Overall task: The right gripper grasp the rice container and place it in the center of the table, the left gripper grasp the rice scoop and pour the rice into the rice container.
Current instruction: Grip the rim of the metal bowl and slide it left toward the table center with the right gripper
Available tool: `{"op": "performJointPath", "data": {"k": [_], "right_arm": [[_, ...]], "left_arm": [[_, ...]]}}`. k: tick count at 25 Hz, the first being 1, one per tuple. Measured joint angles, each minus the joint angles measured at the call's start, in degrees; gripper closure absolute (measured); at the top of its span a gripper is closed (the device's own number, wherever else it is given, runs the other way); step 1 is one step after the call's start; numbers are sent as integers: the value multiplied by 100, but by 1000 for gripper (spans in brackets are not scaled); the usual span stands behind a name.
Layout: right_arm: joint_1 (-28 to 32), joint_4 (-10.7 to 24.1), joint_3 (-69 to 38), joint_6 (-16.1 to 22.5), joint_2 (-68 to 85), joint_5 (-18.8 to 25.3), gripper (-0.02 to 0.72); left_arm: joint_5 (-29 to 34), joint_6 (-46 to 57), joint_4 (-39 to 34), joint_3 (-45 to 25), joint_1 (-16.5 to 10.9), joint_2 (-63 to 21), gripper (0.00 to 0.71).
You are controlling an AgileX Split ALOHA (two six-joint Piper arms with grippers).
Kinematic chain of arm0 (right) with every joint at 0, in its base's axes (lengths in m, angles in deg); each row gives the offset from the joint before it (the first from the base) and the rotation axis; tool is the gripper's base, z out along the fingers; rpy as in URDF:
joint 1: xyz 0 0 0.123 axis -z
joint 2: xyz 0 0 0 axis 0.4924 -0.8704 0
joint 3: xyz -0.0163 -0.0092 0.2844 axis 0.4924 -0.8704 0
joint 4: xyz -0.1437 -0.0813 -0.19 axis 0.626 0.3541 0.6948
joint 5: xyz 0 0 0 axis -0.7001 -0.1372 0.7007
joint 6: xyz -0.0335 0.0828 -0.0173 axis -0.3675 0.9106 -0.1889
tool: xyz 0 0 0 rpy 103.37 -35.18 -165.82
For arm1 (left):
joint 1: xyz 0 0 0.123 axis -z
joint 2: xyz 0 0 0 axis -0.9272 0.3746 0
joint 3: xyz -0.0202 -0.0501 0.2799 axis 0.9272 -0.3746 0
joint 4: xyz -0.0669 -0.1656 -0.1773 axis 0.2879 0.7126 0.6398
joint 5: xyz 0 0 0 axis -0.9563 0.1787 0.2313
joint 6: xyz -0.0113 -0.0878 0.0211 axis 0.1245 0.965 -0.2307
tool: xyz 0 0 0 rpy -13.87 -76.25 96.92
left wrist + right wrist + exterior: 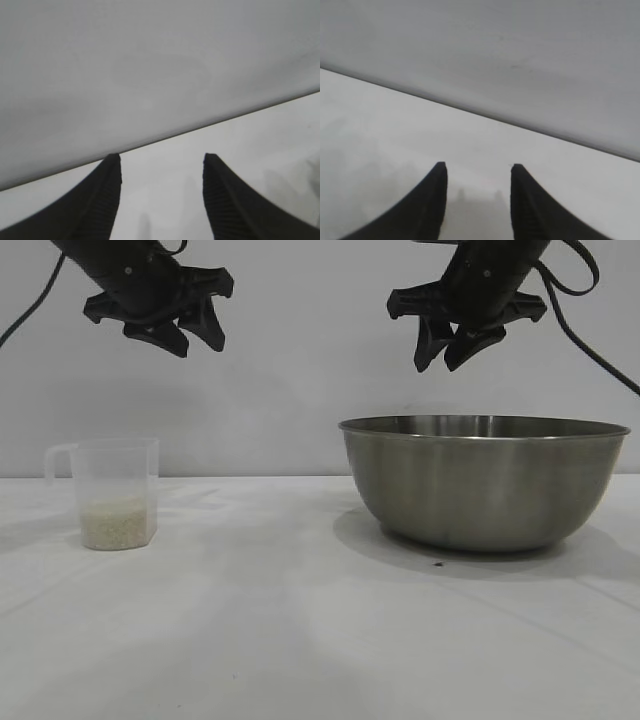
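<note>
Steel bowl (485,483) at right of table (300,640); cup (115,492) with rice (117,524) at left. Left pincer (185,340) and right pincer (447,358) both raised, fingers apart, holding nothing.

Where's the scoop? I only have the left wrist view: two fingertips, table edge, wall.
Observer: The rice scoop stands upright on the table, below the left gripper, which hangs well above it.
Operator: Anything in it?
Observer: Yes, the rice fills only the bottom part.
Operator: And the bowl?
Observer: The rice container sits on the table's right side, not at the center, directly under the right gripper.
Operator: Right gripper touching it?
Observer: No, it is open and clear above the rim.
</note>
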Motion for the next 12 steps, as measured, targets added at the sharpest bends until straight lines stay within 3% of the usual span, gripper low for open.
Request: {"op": "performJointPath", "data": {"k": [9,12], "right_arm": [[0,0,0,0,0,0,471],[0,0,0,13,14,190,471]], "left_arm": [[0,0,-5,0,0,0,341],[0,0,-51,0,0,0,341]]}}
